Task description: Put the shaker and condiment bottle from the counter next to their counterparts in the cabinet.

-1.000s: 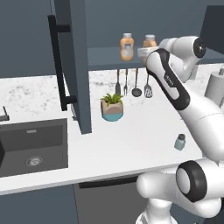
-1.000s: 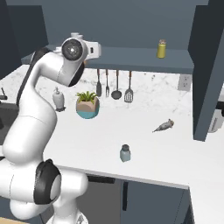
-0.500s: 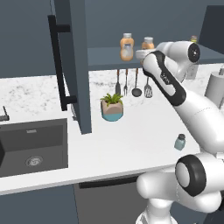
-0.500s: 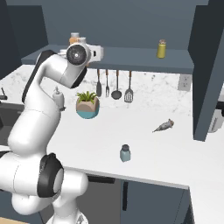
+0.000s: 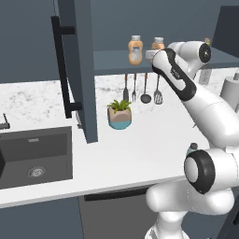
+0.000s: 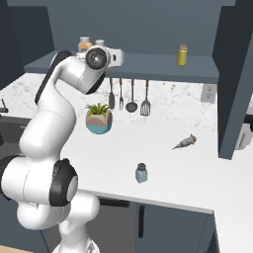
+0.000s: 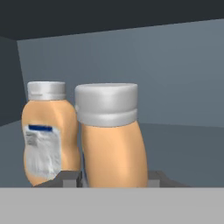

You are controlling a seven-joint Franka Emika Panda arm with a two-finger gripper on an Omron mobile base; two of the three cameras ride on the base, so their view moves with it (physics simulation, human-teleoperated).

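Observation:
My gripper (image 7: 113, 178) is shut on the condiment bottle (image 7: 111, 140), an orange bottle with a pale cap, inside the dark cabinet (image 5: 112, 58). Its twin, the labelled orange bottle (image 7: 46, 135), stands close on its left. From the left base the held bottle (image 5: 158, 45) is beside that counterpart (image 5: 135, 50) on the shelf, with the gripper (image 5: 150, 55) just in front. The yellow-green shaker (image 6: 183, 55) stands farther right on the shelf. The small teal-grey shaker (image 6: 142, 173) stands upright on the white counter (image 6: 197, 168) near its front edge, well away from the gripper.
The open cabinet door (image 5: 77, 70) with its black bar handle (image 5: 63, 70) hangs left of the shelf. Below are a potted plant (image 5: 120, 116), hanging utensils (image 5: 142, 91) and a dark sink (image 5: 35, 156). A small grey object (image 6: 185, 142) lies on the counter.
The hand has carried the held bottle deeper into the cabinet, closer to the labelled bottle on the shelf. The shaker on the counter has not moved.

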